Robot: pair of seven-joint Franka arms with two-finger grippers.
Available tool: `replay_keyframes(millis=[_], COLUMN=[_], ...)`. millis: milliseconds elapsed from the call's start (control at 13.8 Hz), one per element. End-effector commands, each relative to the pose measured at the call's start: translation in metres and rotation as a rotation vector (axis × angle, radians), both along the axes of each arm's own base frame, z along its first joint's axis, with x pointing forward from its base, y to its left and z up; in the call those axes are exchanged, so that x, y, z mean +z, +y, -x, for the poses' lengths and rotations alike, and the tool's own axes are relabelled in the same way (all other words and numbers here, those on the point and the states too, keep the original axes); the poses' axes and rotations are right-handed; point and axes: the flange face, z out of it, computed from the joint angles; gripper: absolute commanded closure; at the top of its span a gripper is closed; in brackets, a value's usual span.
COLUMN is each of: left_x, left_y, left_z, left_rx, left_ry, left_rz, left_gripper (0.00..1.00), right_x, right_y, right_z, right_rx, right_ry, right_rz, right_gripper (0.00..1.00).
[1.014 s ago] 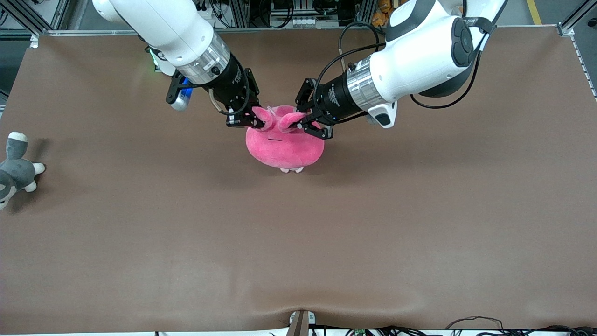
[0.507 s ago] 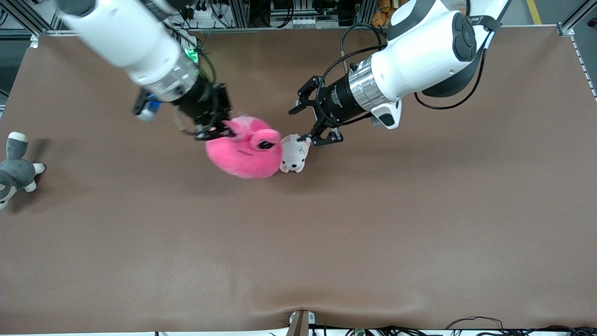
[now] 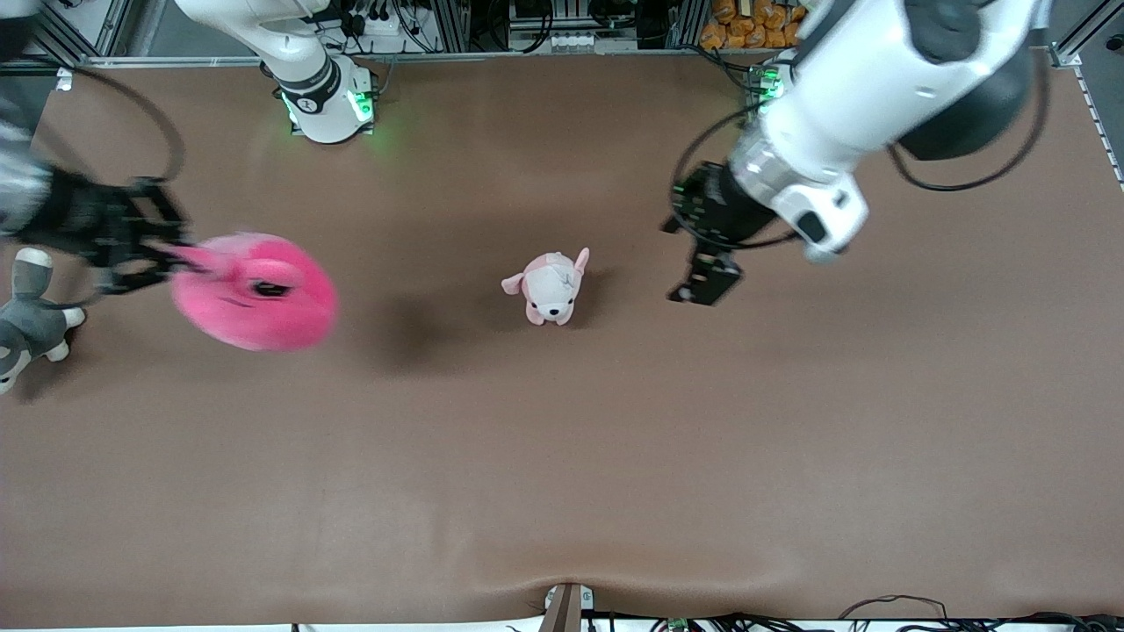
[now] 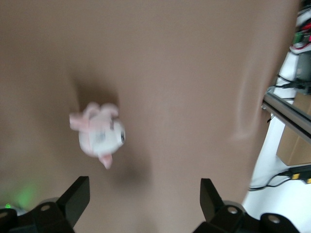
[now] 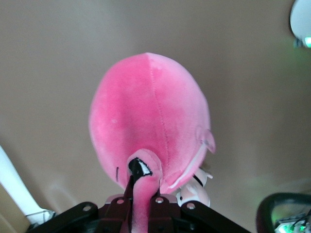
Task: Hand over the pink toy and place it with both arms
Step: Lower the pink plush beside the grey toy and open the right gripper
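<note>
Handover done, placing left.
Right gripper [image 3: 167, 256] pinches pink toy [image 3: 256, 292] aloft; left gripper [image 3: 702, 263], spread and empty, hangs above table [image 3: 562, 456].

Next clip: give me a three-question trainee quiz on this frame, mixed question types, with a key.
1. True or false: the left gripper holds the hot-pink round plush toy.
2. Which plush lies nearest the right gripper: (a) small pale pink-and-white puppy plush, (b) grey-and-white husky plush?
3. Fill in: the right gripper pinches the pink toy by one bulging ____.

Key: 1 false, the right gripper holds it; the left is open over the brown table. 2 b. 3 eye.
</note>
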Motion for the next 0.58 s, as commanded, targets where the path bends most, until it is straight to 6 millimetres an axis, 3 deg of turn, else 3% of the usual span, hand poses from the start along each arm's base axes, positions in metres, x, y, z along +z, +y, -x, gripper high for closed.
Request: replay_keyframes(millis=[0, 72, 217, 362, 507], left_x=[0.007, 0.007, 0.004, 0.008, 0.008], left_y=[0.062, 0.086, 0.130, 0.154, 0.163], left_z=[-0.007, -0.010, -0.014, -0.014, -0.017], left_rx=[-0.238, -0.339, -0.523, -0.609, -0.780], left_ry=[-0.046, -0.052, -0.040, -0.048, -0.077], left_rz=[-0.099, -0.132, -0.190, -0.283, -0.358], left_gripper=[0.00, 0.00, 0.00, 0.00, 0.00], right_x=[-0.024, -0.056, -0.113, -0.176, -0.243], right_y=[-0.064, -0.091, -0.122, -0.135, -0.150], right_z=[0.001, -0.006, -0.023, -0.037, -0.035], right_rx=[0.170, 0.250, 0.323, 0.349, 0.420], right_ry=[-0.058, -0.063, -0.050, -0.044, -0.041], right_rz=[-0.065, -0.091, -0.125, -0.147, -0.196], right_gripper=[1.00, 1.00, 1.00, 1.00, 1.00])
